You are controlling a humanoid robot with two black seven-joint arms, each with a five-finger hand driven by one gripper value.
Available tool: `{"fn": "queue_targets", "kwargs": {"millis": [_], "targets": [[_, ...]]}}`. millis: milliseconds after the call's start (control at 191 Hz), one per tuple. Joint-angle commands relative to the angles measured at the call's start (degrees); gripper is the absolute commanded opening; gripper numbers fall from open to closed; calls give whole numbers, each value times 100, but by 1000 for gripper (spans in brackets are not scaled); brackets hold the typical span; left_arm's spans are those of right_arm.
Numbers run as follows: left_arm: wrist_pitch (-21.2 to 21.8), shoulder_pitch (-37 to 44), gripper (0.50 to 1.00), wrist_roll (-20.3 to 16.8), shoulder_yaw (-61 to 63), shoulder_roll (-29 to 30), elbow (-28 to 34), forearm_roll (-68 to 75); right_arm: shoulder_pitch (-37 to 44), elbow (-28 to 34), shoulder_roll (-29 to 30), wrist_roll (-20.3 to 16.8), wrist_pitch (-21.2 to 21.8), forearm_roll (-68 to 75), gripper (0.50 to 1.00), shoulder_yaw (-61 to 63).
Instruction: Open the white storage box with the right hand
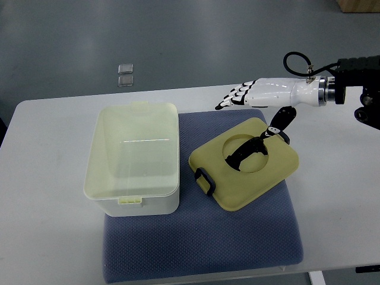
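Top view, read left to right with the dark blue-grey fabric mat (237, 243) as our landmark. We see the mat lying on a white rounded table (47, 208). The white, translucent plastic storage box (135, 157) stands open at the mat's left edge, partly on the mat and partly on the bare table; its interior shows a pale yellowish tint. Beyond the mat's far-left corner, on the grey floor, we note two small clear square pieces (125, 74) set one behind the other. On the mat's centre-right lies the pale yellow rectangular lid (246, 166), flat, turned at an angle, close beside the box, with a black clip (204, 180) on its near-left side, another at its far-right corner, and a black handle in its round recess. Above the mat's far-right edge we find the right hand (249, 95), white with black fingertips (222, 105), fingers extended and spread, holding nothing, its thumb pointing down near the lid's far clip.
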Motion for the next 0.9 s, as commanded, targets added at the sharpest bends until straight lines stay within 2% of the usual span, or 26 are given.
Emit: {"fn": "queue_targets", "kwargs": {"millis": [0,236,383,488,587,771,829,897], "targets": [[1,0,1000,1,3,0,0,0,-59,-61,0,0,408,861,930,405],[1,0,1000,1,3,0,0,0,-498,-510,431,-20,540,3954,930,888],[1,0,1000,1,-6,0,0,0,-832,-659,607,-582,567,6046,930,1082],[1,0,1000,1,-6,0,0,0,-964,-773,738,-1013,883,7400,930,1082],[1,0,1000,1,-6,0,0,0,-1122,-879,905,-1627,1138,8629,930,1091],[1,0,1000,1,-6,0,0,0,-1403,-1300,1151,-2893,1068,10545,930,1091],[1,0,1000,1,3,0,0,0,-1447,-1485,1257,-3078,1006,10810,930,1091],[1,0,1000,1,-6,0,0,0,-1491,-1582,1336,-3113,901,10871,932,1099]]}}
